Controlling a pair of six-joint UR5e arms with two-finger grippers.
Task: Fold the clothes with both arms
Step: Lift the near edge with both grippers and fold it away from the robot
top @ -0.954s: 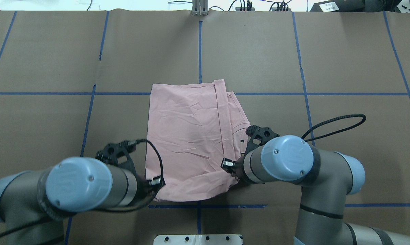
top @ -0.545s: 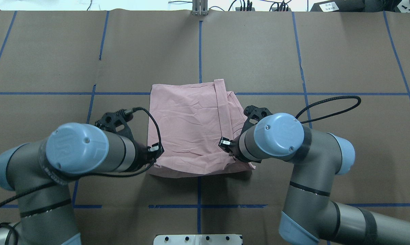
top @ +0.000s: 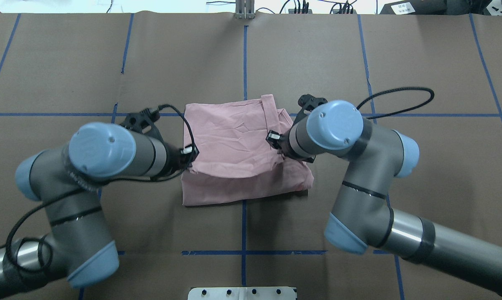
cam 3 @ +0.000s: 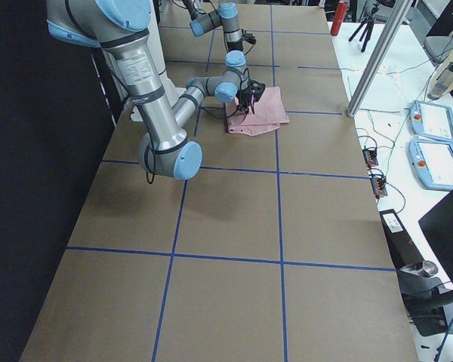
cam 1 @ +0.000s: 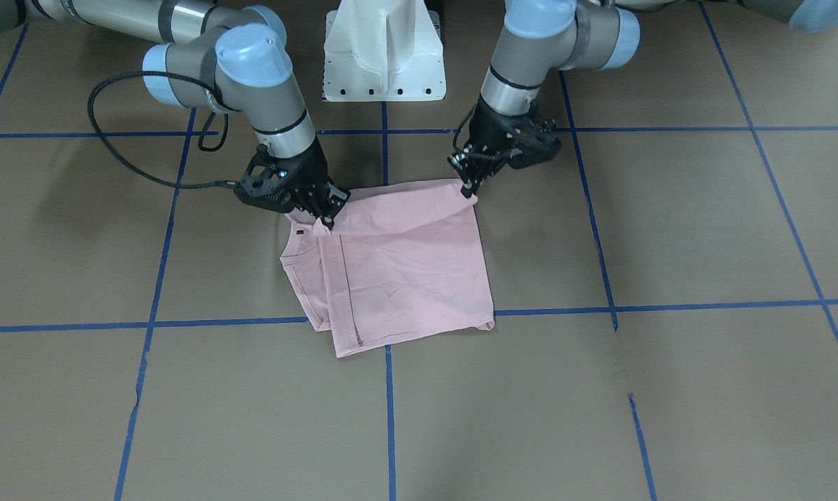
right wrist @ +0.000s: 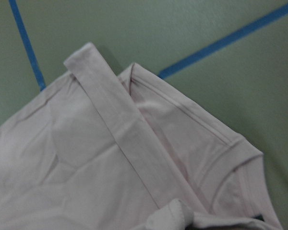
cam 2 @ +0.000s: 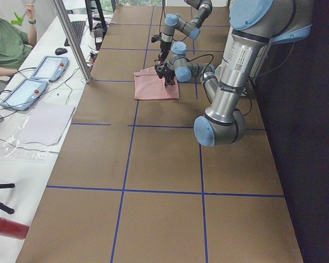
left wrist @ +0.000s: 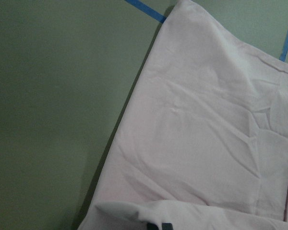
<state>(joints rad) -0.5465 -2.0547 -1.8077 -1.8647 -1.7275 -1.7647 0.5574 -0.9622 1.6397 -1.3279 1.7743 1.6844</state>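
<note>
1. Cloth sits mid-table: the pale pink T-shirt [top: 234, 133] lies on the brown table [top: 359, 62], with its far edge just beyond a blue tape line [top: 46, 114].
2. The left gripper [cam 1: 469, 189] has its fingers clamped on one corner of the near hem. The right gripper [cam 1: 323, 218] pinches the hem's other end.
3. The held hem runs crosswise between the two grippers, raised above the shirt's middle, with a doubled layer lying beneath on the robot's side.
4. The far edge lies straight ahead of both sets of fingers, away from the robot and about equally near to each. The next move therefore probably calls for an even forward carry that lowers the hem onto that edge.
</note>
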